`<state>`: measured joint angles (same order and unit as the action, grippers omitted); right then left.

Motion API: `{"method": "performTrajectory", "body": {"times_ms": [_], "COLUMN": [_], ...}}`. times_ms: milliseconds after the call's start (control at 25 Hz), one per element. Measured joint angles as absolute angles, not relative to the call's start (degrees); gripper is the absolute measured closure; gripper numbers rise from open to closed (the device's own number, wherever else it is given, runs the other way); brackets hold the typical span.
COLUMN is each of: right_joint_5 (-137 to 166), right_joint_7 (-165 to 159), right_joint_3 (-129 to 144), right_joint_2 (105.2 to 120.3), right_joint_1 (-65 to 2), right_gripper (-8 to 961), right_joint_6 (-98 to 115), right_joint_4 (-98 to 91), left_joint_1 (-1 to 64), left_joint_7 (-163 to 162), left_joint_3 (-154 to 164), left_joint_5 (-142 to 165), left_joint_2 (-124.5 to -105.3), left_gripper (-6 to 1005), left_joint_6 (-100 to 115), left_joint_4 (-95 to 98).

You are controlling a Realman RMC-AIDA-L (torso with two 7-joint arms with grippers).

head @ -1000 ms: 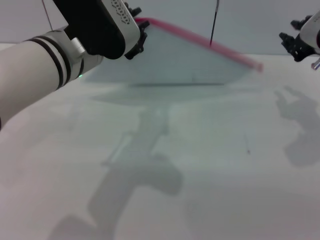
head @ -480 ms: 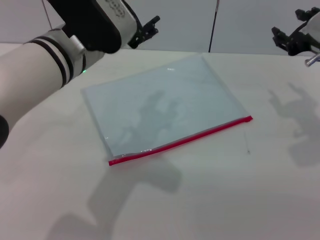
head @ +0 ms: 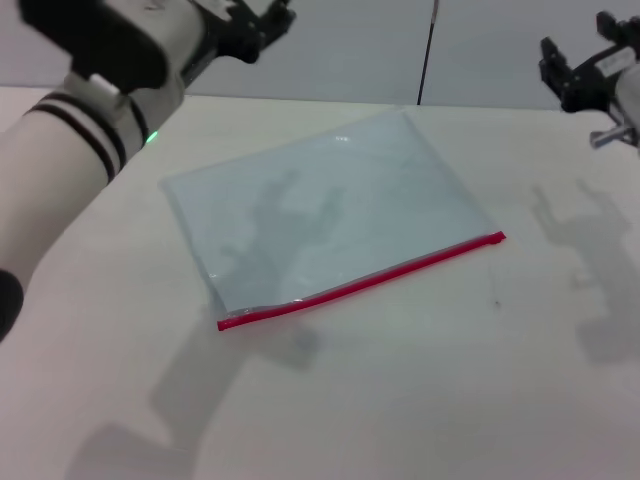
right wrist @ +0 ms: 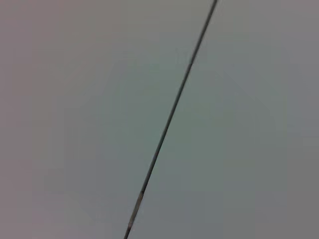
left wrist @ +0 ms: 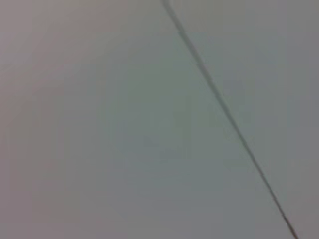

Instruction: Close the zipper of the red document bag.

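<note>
Red zipper (head: 362, 282) along near edge of flat red document bag (head: 320, 215); left gripper (head: 262, 22) raised, spread, empty; right gripper (head: 568, 72) raised, fingers unclear

A translucent pale blue-grey red document bag (head: 325, 215) lies on an off-white table (head: 450, 390), its one long edge trimmed by the bright red zipper (head: 362, 281). Soft grey shadows fall across the pouch and the table. The left gripper (head: 258, 20) is black, set on a white and black wrist ringed by two black bands on a cream-white arm, with a small green light beside the bands. The right gripper (head: 565, 68) is black against a white housing with a silver metal fitting. Behind both grippers' fingers stands a flat grey wall (head: 480, 50) crossed by one thin dark line (right wrist: 172, 114), which both wrist views show against plain grey.
</note>
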<state>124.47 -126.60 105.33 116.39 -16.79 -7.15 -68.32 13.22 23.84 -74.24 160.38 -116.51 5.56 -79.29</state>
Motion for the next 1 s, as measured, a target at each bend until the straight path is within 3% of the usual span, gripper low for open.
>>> {"method": "performTrajectory", "body": {"times_ms": [360,1000], "right_joint_5": [122.7,115.4], "right_joint_7": [-150.2,-161.2], "right_joint_3": [120.4,128.9], "right_joint_2": [116.28,116.63], "right_joint_1": [-15.9,-21.4], "right_gripper": [337,337], "right_joint_6": [-43.3,-54.8], "right_joint_4": [-51.7,-34.6], "left_joint_1": [14.1,21.5], "left_joint_7": [22.4,11.3], "left_joint_3": [-69.5,-64.1], "left_joint_5": [150.6,146.9], "left_joint_2": [-116.47,-116.56], "left_gripper": [211,212], "left_joint_6": [30.0,52.2], "left_joint_4": [-63.6,-40.7]}}
